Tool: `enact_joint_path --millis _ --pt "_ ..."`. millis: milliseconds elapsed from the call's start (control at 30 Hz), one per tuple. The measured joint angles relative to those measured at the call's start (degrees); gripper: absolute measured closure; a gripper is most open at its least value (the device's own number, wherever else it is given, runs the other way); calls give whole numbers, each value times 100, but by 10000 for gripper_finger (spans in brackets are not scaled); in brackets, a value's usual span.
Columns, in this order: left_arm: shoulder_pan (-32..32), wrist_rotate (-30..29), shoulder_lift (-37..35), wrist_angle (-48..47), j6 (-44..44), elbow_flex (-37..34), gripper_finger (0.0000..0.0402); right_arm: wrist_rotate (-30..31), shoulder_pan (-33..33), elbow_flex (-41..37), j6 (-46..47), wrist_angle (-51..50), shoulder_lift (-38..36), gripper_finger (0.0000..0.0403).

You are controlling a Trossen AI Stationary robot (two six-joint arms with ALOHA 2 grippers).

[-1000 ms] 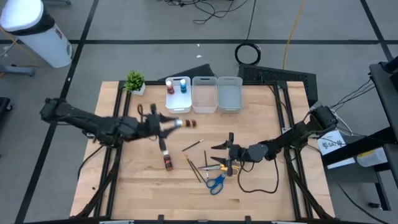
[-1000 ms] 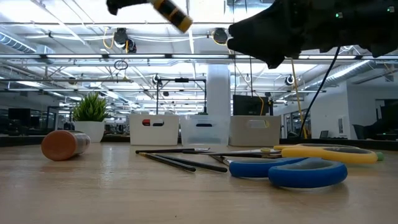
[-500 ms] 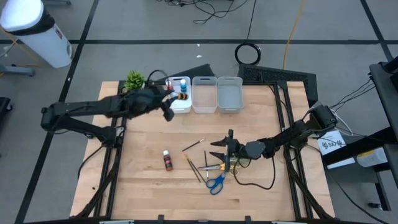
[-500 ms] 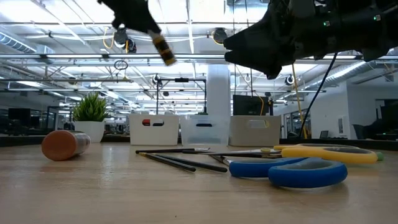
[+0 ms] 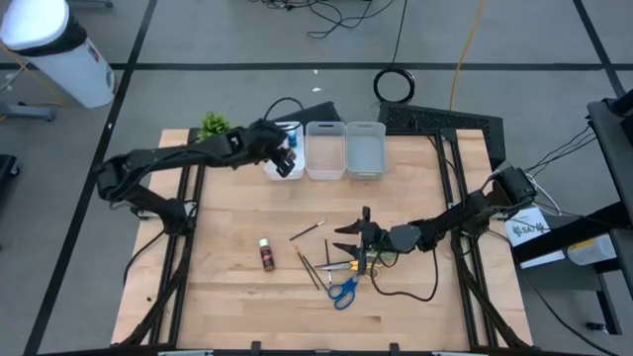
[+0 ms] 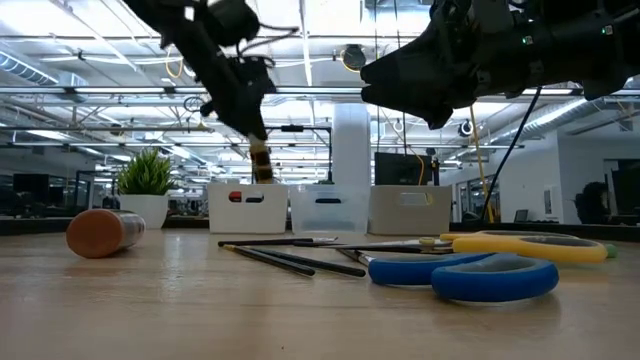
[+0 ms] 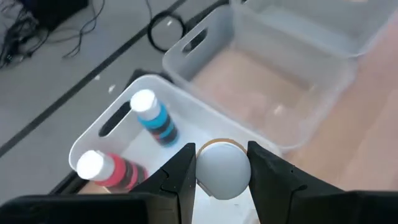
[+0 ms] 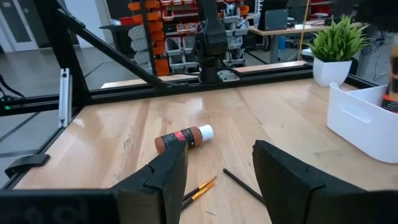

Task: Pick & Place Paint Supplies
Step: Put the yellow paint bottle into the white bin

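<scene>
Step in hand, as judged: placing a paint bottle in the leftmost bin. In the high view the left pincer (image 5: 288, 156) hangs over the leftmost bin (image 5: 269, 170), upper centre-left of the frame. Its wrist view shows the fingers pinching a white-capped paint bottle (image 7: 222, 172), cap toward the camera, directly above the bin's open interior, where a blue bottle (image 7: 152, 116) and a red bottle (image 7: 107, 168) already stand. In the low view the held bottle (image 6: 260, 161) hangs above the bin's rim, not yet inside.

Next move, as judged: lower the bottle into the free space beside the two standing bottles, then spread the fingers; a tilted descent could knock them over.

The right pincer (image 5: 348, 246) waits above the surface at centre-right of the high view, fingers spread, over the yellow-handled scissors (image 5: 341, 265). Still on the surface: a brown bottle (image 5: 265, 255) lying lower left of centre, blue-handled scissors (image 5: 342, 291), and thin brushes (image 5: 309, 266).

Hard to make out: the held bottle's body and colour are hidden behind its cap in the wrist view. Green-handled scissors cannot be picked out. The brush count is unclear. The two other bins appear empty.
</scene>
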Motion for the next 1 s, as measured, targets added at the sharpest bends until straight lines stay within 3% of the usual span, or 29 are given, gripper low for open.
enact_joint_path --millis 367,900,1000 --pt "130 737 625 62 -356 0 277 1 -1 0 -2 0 0 238" --pt "14 766 1078 157 -479 0 277 3 0 0 -2 2 0 243" --pt "-14 765 1085 213 -484 0 246 2 0 0 -2 -7 0 242"
